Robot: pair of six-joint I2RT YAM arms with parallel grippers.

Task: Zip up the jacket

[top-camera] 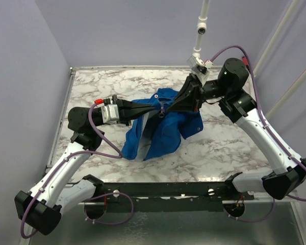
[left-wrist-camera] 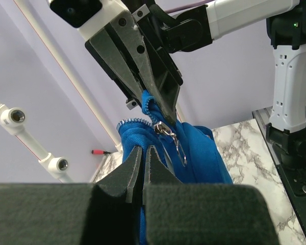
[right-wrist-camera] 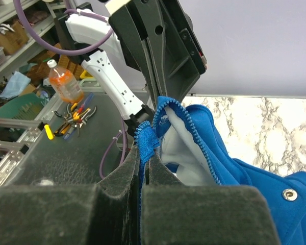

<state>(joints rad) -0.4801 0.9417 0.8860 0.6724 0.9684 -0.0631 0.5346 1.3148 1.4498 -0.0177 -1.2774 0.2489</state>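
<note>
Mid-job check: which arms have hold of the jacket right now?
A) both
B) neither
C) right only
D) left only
A: the left fingers are shut on the blue fabric of the jacket just below the zipper slider, and the right fingers are shut on its toothed zipper edge.

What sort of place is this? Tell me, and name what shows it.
Probably a robotics lab test cell: a marble-patterned table walled by lilac panels, white poles with pipe joints, and outside it a workbench with hand tools and a bottle of orange drink.
</note>
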